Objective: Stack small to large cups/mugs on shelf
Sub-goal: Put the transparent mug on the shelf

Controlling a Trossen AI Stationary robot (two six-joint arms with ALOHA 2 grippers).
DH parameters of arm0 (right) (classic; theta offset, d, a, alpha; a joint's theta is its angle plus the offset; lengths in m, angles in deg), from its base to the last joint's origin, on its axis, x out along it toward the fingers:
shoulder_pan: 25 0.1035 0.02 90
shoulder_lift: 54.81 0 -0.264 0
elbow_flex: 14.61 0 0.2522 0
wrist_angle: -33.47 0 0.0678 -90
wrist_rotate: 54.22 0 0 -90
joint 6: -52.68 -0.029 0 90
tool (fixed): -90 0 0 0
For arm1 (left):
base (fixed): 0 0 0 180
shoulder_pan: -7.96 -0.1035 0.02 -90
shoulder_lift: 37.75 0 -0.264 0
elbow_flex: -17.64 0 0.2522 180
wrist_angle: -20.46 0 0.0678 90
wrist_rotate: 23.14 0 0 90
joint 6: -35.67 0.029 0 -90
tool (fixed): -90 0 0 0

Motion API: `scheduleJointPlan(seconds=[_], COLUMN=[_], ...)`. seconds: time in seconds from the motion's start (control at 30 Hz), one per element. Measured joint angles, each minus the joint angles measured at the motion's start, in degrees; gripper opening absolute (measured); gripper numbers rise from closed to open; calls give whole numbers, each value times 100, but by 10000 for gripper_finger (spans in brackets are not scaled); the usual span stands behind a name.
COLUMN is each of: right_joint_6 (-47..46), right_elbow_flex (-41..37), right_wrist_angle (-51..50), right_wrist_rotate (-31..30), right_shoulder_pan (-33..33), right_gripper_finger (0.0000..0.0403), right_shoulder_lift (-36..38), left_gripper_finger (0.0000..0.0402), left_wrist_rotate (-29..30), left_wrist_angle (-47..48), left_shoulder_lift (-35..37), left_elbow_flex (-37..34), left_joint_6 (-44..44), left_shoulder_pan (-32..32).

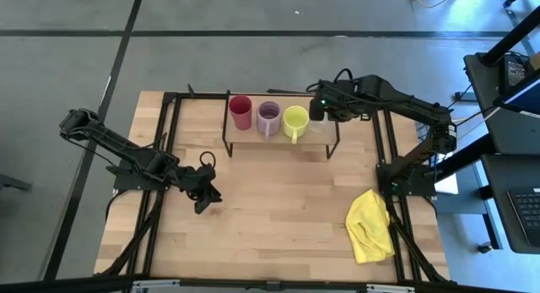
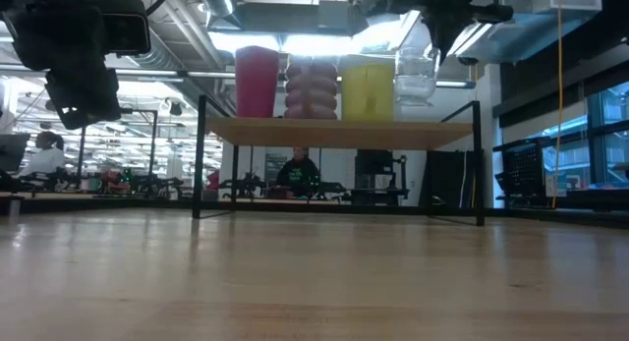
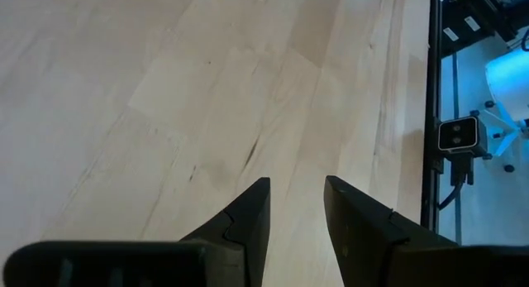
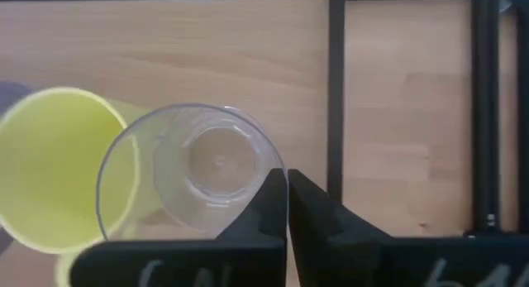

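On the shelf (image 1: 253, 143) a red cup (image 1: 240, 111), a lilac mug (image 1: 268, 117) and a yellow-green mug (image 1: 295, 120) stand upright in a row on their bases. The clear glass (image 4: 190, 167) is at the row's right end, beside the yellow-green mug (image 4: 54, 167). My right gripper (image 4: 287, 192) hangs over the shelf's right end, shut on the glass. My left gripper (image 1: 205, 200) hovers open over bare tabletop, left of centre, its fingers (image 3: 248, 212) holding nothing. My right gripper pinches the clear glass by its rim (image 4: 277, 173) on the side away from the yellow-green mug. One finger seems inside the rim and one outside. The fingers (image 2: 437, 31) come from above, pointing down. The glass (image 2: 415, 76) stays upright; whether its base rests on the shelf board (image 2: 334, 133) does not show.
A yellow cloth (image 1: 369, 225) lies crumpled near the table's right near corner. The shelf's black wire legs (image 1: 337, 145) stand at its ends. Bare wood (image 1: 278, 200) stretches between the shelf and the near edge. People show in the room beyond the table in the low view.
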Motion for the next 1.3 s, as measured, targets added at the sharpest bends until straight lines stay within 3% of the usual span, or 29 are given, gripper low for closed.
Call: scheduleJointPlan(seconds=[0.4, 1.3], right_joint_6=[-196, 76], right_elbow_flex=[1, -140], right_wrist_angle=[-221, -70], right_wrist_rotate=[291, 56], right_shoulder_pan=[6, -13], right_gripper_finger=[2, 9], right_shoulder_lift=[0, -219], left_gripper_finger=[110, 110], left_wrist_rotate=[-2, -2], left_wrist_angle=[2, 0], left_shoulder_lift=[0, 2], left_elbow_flex=[0, 7], left_joint_6=[293, 310], left_shoulder_pan=[0, 0])
